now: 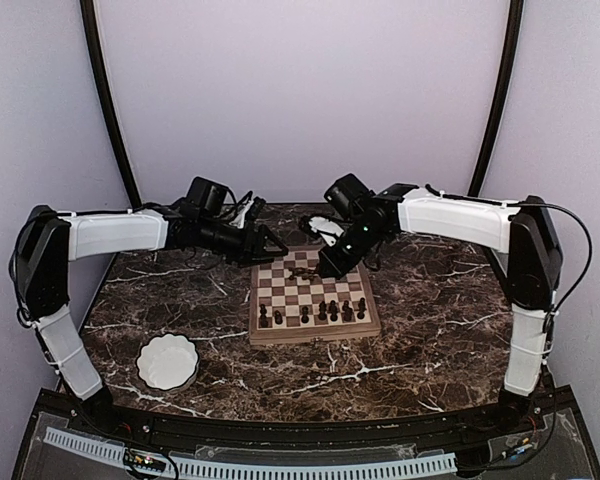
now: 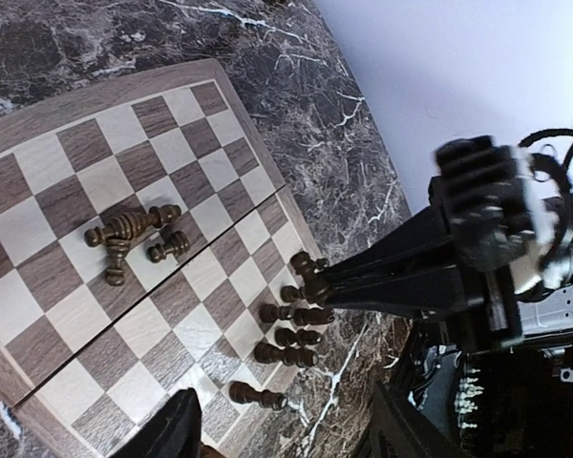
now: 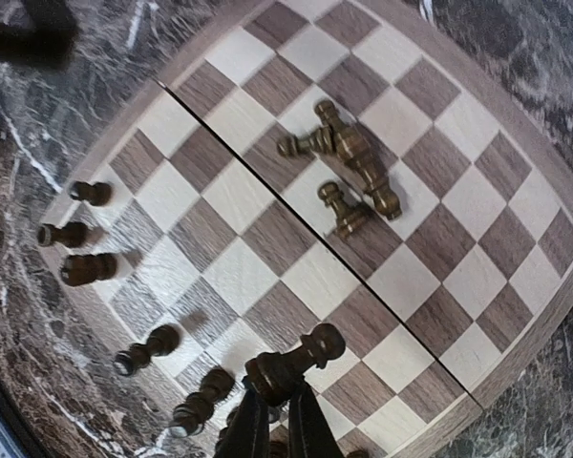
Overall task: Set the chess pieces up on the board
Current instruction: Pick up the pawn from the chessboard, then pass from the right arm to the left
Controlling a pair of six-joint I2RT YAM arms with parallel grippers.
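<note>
Right gripper (image 3: 279, 405): pinching one upright chess piece (image 3: 301, 355), hanging over the board (image 3: 401, 277).
Standing row (image 3: 86, 267): waiting just beside it, along the near edge.
Fallen pieces (image 3: 349, 167): lying mid-board, beyond.
Left gripper (image 2: 286, 441): part open, holding nothing.

So the table (image 1: 430, 290) is a dark brown marble-look top with white veins running all over it (could be real stone, could be a print, can't tell from here). Its near edge curves, with a black rim along it. Two things sit directly on it. The board (image 1: 298, 292) is roughly in the middle, a bit toward the far side, lying flat. It has tan and dark brown checks and a light wood rim, and a seam runs across its middle. Then there's a white scalloped bowl (image 1: 167, 361) at near left, well apart from the board, sitting upright close to the near edge.
</note>
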